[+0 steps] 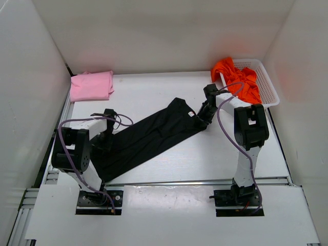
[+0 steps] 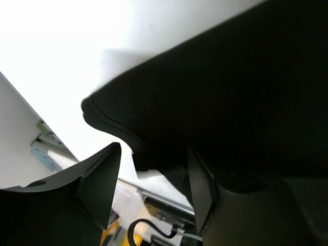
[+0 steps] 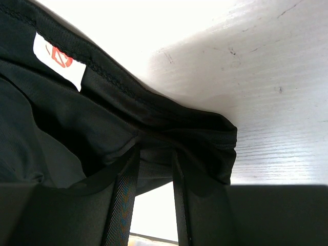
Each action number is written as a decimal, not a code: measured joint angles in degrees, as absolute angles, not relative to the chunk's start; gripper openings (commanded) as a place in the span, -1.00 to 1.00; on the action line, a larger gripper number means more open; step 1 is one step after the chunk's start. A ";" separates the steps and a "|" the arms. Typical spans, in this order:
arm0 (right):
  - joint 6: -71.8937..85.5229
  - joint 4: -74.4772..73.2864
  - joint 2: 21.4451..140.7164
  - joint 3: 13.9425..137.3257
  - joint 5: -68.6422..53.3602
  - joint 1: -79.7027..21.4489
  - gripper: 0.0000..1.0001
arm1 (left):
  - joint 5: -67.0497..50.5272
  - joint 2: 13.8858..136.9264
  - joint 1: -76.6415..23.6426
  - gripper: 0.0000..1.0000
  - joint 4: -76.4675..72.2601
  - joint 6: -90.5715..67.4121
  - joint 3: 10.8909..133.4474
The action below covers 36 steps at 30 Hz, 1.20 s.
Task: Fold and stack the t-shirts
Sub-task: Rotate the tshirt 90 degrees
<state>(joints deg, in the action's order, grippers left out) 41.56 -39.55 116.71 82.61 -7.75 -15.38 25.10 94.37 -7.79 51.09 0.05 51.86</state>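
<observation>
The black t-shirt (image 1: 148, 136) lies pulled out in a long diagonal band across the table, from near left to far right. My right gripper (image 1: 201, 120) is partly open at its collar end. In the right wrist view the fabric (image 3: 102, 102) with a white neck label (image 3: 59, 59) bunches between the gripper's (image 3: 154, 154) tips. My left gripper (image 1: 104, 139) sits at the shirt's lower left part with its jaws wide apart. In the left wrist view the gripper (image 2: 154, 154) is right under the shirt's hem (image 2: 205, 92). The pink t-shirt (image 1: 92, 85) lies folded at the far left. The orange-red t-shirt (image 1: 238, 77) is crumpled in the basket.
A white mesh basket (image 1: 267, 87) stands at the far right corner. White walls close in the table (image 1: 225, 154) on the left, back and right. A metal rail (image 1: 195, 181) runs along the near edge in front of the arm bases.
</observation>
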 measured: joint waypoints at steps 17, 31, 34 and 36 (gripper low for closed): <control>39.09 -39.00 113.71 81.65 -5.48 -15.40 -0.27 | 24.25 87.48 -10.66 0.75 55.24 0.19 50.63; 39.24 -43.13 115.11 82.19 1.19 -18.00 -0.27 | 19.81 86.65 -0.36 0.75 55.27 0.14 56.64; 39.66 -47.37 121.75 91.55 -1.08 -17.85 -0.27 | 19.22 86.67 0.78 0.75 54.94 0.16 56.18; 39.94 -51.24 127.74 100.95 -2.96 -17.67 -0.23 | 18.72 86.67 1.43 0.75 54.61 0.16 55.81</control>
